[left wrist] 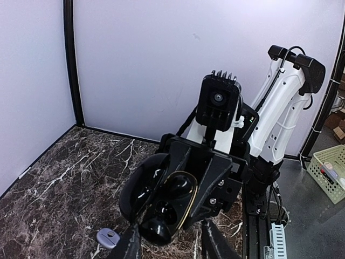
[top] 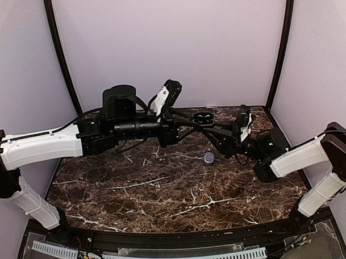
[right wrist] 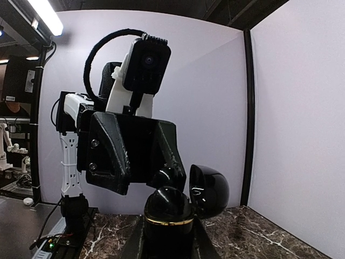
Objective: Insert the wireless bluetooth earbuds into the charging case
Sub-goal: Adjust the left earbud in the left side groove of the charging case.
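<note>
right gripper clamped tight on the charging case, held up off the table; lid hinged open, wells turned toward the other arm, probably so a bud can be fed in; left gripper sits at 9 o'clock of the case, fingers partly spread right at it, nothing seen pinched; one small object lies loose on the table at 6 o'clock of the case, well apart from both grippers; cannot tell if the dark wells hold anything; case is glossy black plastic, egg-shaped, thin gold rim; loose object rounded, pale purple; tabletop dark brown marble pattern, white veins
</note>
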Robot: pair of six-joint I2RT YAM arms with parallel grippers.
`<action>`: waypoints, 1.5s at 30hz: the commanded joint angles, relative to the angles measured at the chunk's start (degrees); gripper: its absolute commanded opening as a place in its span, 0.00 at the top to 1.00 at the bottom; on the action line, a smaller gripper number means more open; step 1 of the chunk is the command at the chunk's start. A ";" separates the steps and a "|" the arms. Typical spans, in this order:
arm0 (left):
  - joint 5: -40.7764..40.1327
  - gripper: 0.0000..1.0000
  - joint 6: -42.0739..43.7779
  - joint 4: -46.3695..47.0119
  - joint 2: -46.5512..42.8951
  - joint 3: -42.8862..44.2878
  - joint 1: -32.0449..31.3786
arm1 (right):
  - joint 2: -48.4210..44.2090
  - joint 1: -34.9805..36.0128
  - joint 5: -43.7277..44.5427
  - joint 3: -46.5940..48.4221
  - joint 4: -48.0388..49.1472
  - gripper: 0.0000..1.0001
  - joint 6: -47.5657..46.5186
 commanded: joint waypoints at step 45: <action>-0.38 0.47 51.27 -25.93 -15.64 -2.18 -3.95 | 3.26 -3.92 -28.79 9.67 3.09 1.00 32.83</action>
